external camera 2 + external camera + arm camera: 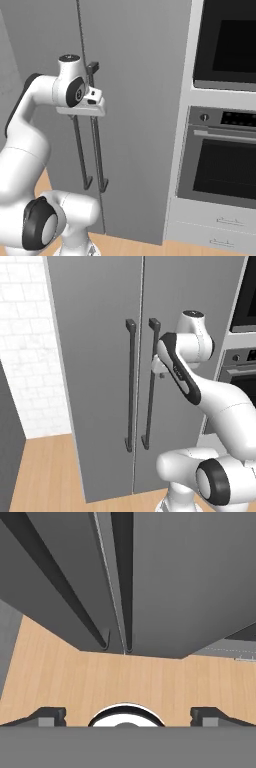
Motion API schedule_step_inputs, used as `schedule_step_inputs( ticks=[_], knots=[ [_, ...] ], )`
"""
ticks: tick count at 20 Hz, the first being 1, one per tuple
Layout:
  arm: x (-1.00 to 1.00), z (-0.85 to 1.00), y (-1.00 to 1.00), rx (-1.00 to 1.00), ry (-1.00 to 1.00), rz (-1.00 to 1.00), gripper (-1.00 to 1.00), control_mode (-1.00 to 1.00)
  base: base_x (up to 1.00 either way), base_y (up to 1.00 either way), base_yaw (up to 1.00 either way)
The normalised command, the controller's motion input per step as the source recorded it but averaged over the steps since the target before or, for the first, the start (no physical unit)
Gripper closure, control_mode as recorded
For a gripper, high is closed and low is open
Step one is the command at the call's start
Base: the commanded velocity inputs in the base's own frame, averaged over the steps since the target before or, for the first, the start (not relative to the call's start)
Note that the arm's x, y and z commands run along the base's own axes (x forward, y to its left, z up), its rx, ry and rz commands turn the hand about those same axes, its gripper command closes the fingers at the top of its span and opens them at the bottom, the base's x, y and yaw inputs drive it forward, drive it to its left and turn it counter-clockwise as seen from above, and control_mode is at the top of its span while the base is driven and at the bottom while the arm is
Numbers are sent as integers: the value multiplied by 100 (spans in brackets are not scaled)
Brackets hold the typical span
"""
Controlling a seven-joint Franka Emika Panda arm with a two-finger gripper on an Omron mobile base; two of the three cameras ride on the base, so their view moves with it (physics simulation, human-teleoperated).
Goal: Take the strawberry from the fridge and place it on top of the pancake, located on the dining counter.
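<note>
The fridge (100, 356) is standing closed, so the door-opening step is in hand. The gripper (127, 714) is hovering beside the right door handle (151, 381), jaws spread wide and gripping nothing. Next move calls for closing on that handle and pulling. The strawberry is presumably lying inside, unseen. No writing is reading legibly

A: What's left of the claw?
B: White brick wall (25, 346).
A: Below it?
B: Light wood floor (45, 471).
A: And to its right?
B: Stacked steel ovens (225, 150), drawers (215, 230) under them.
</note>
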Motion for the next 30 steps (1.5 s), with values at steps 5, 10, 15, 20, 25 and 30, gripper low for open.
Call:
schedule_step_inputs(
  ticks=[5, 10, 15, 20, 25, 30],
  knots=[
    [0, 0, 0, 0, 0, 0, -100, 100, 1, 40, 0],
    [0, 0, 0, 0, 0, 0, -100, 100, -3, 18, 0],
    [0, 0, 0, 0, 0, 0, -100, 100, 0, 15, 0],
    [0, 0, 0, 0, 0, 0, -100, 100, 0, 1, 0],
    [0, 0, 0, 0, 0, 0, -100, 100, -47, 13, 0],
    [0, 0, 0, 0, 0, 0, -100, 100, -19, 26, 0]
  ],
)
